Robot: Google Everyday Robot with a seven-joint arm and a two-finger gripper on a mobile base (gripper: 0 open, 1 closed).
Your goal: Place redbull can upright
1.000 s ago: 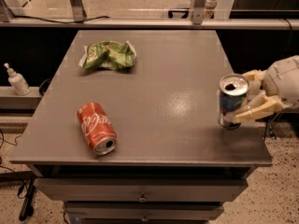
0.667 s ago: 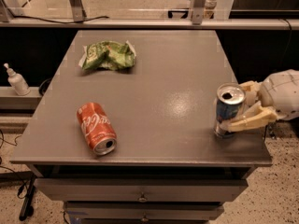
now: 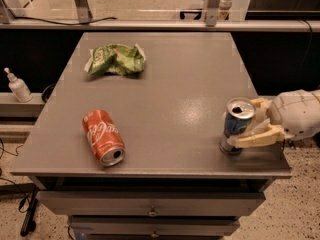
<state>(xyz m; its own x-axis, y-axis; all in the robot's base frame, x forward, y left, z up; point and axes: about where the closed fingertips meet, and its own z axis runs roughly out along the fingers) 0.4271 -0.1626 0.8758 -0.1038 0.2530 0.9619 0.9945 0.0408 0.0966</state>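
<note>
The redbull can [image 3: 234,124] is slim, silver and blue, with its open silver top up. It stands upright near the front right corner of the grey table [image 3: 170,99], and its base looks to touch the tabletop. My gripper [image 3: 246,124] reaches in from the right edge. Its tan fingers [image 3: 257,140] sit on either side of the can and are closed on it.
A red Coca-Cola can [image 3: 102,136] lies on its side at the front left. A crumpled green chip bag [image 3: 116,59] lies at the back left. A small white bottle [image 3: 19,86] stands off the table to the left. Drawers [image 3: 150,209] sit below the front edge.
My gripper has carried the can a little down and toward the front edge. The can has gone from hovering to standing at table level. The other objects have not moved.
</note>
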